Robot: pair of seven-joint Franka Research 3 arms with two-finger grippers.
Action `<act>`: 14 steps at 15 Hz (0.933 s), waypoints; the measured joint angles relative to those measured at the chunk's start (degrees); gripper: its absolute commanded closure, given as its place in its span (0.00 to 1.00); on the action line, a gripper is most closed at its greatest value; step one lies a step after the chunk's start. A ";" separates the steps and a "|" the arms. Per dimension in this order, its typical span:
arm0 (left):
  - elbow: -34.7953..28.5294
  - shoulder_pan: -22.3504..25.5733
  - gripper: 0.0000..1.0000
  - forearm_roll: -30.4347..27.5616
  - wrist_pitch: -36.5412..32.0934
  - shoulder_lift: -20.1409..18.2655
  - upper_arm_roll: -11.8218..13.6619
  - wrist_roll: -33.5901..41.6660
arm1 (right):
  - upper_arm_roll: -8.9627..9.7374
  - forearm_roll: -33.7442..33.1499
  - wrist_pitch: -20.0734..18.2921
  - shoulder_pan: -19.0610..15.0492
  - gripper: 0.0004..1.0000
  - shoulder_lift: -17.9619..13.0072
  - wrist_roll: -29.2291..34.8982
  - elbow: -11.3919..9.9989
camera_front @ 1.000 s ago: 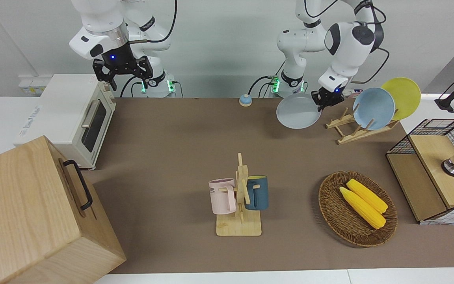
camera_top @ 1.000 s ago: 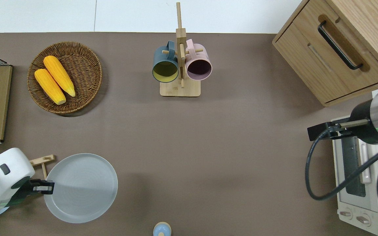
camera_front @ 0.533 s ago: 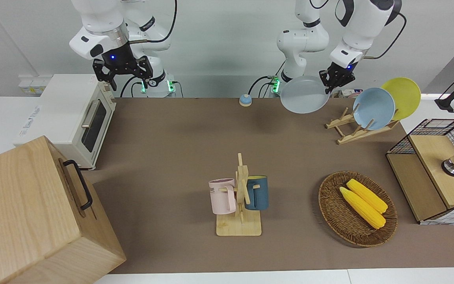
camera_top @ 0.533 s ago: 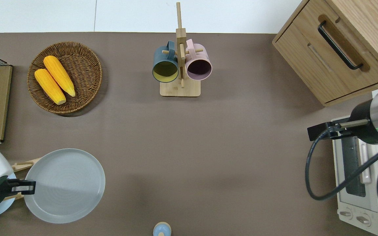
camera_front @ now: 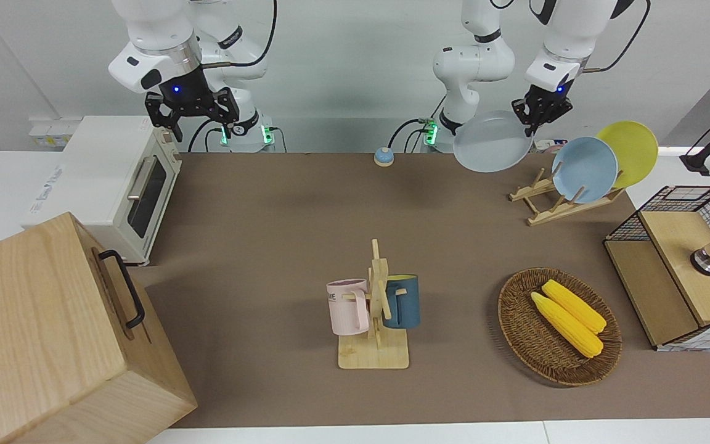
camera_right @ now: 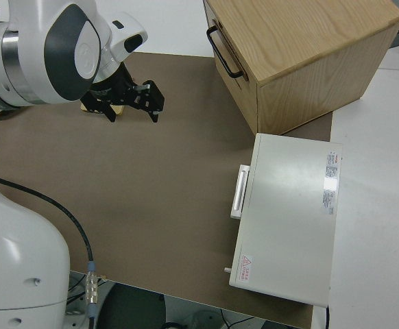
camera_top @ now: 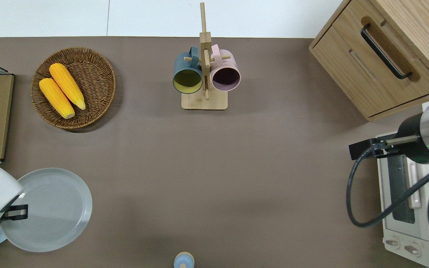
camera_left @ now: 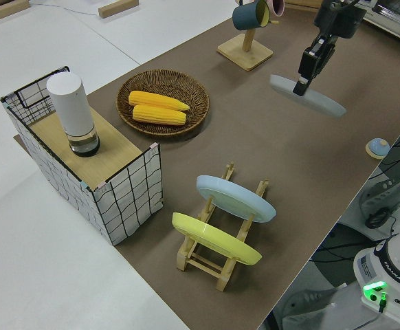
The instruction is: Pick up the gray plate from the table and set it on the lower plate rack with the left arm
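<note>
Left gripper (camera_front: 531, 121) pinches the gray plate (camera_front: 492, 142) by its rim, aloft at upper right of the front view, apart from the lower plate rack (camera_front: 552, 203). Right arm parked, gripper (camera_front: 190, 117) spread.

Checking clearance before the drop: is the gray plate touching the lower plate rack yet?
Apart. In the left side view the gray plate, held by the left claw, hangs in the air well away from the lower plate rack.

Left gripper (camera_front: 530, 126) raised, fingers clamped (right arm parked)

Bright, even light from above, soft shadows on the table (camera_front: 269, 246), all views sharp
</note>
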 measured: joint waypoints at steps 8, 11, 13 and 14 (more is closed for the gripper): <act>-0.19 0.81 1.00 12.24 -1.77 1.41 0.07 -10.35 | 0.00 0.00 0.00 0.00 0.01 0.00 0.00 0.00; -0.84 0.81 1.00 14.59 -1.98 2.28 0.06 -13.62 | 0.00 0.00 0.00 0.00 0.01 0.00 0.00 0.00; -1.74 0.81 1.00 16.18 -1.98 2.57 0.05 -15.65 | 0.00 0.00 0.00 0.00 0.01 0.00 0.00 0.00; -2.34 0.80 1.00 17.12 -1.97 2.67 0.03 -16.72 | 0.00 0.00 0.00 0.00 0.01 0.00 0.00 0.00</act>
